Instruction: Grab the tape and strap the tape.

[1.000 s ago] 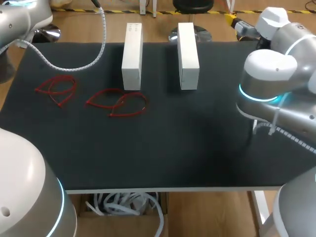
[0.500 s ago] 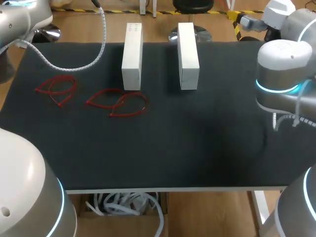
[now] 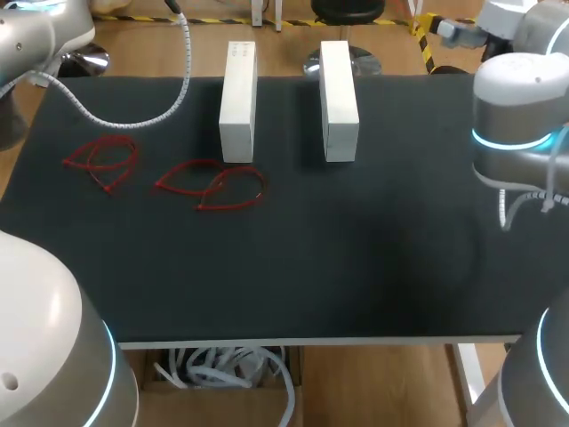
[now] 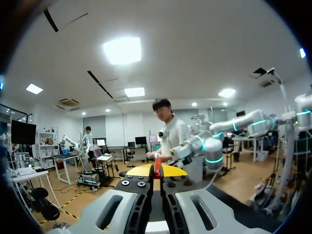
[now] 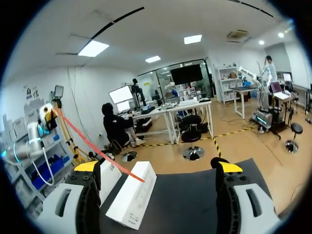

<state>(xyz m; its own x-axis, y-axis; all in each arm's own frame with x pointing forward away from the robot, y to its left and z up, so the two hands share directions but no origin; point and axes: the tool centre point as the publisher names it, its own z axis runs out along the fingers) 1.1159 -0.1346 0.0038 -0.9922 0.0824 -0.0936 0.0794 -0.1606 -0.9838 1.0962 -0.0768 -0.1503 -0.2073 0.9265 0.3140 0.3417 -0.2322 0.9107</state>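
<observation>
Black table (image 3: 356,267) fills the head view. Your right arm (image 3: 520,116) is over its right edge and your left arm (image 3: 36,31) is at the far left corner. Two white boxes stand apart at the far side, left box (image 3: 237,102) and right box (image 3: 338,89). Two tangles of red tape lie flat on the left part of the table. The outer loop (image 3: 102,160) is near the left edge and the inner loop (image 3: 213,185) is just in front of the left box.

Your left gripper (image 4: 157,170) has its fingers pinched together on a red tape piece (image 4: 157,165). Your right gripper (image 5: 158,166) has its fingers spread wide. A red strip (image 5: 92,146) slants past one finger and over the right box. Your left gripper holds it.
</observation>
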